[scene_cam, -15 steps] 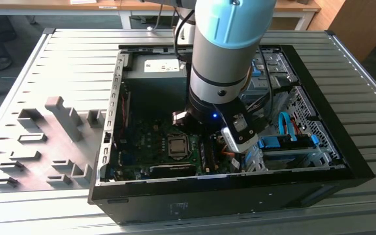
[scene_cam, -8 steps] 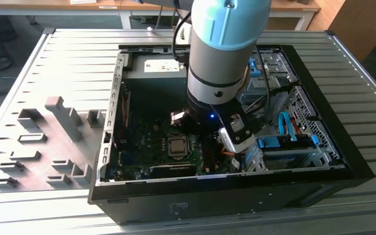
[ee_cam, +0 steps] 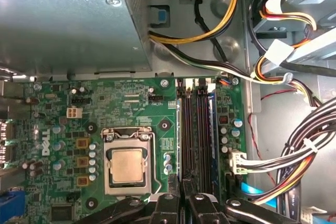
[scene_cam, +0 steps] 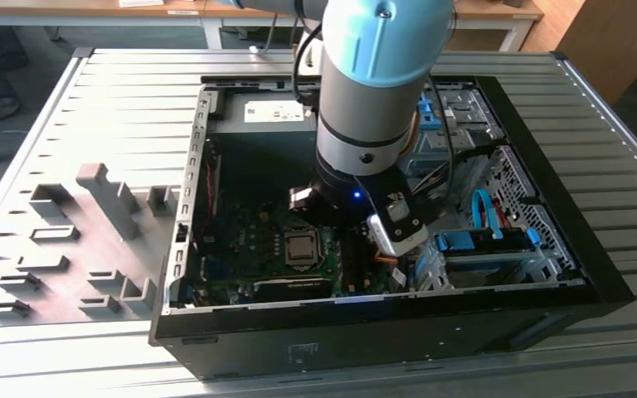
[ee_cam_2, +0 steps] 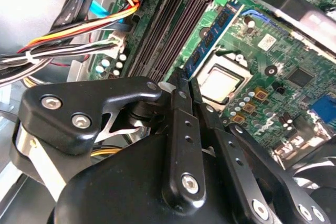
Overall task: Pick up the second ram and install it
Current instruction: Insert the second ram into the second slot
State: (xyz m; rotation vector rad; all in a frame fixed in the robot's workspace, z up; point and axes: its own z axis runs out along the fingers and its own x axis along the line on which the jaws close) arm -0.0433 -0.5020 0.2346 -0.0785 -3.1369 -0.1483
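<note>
Second ram: on edge above slot bank, on the CPU socket side; whether it is seated, cannot tell.
Fingers: nearly together, ram held, tips at the ram's near end.
Left: insertion and full seating; how far along that is does not show.

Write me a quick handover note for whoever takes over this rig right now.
Gripper: low inside the computer case, at one end of the memory slots beside the processor; shut on the memory stick.
Memory stick: above the slots near the processor, one end in the gripper.
Done: stick is picked up.
Left: getting it into its slot and fully seated; how far along that is does not show.
</note>
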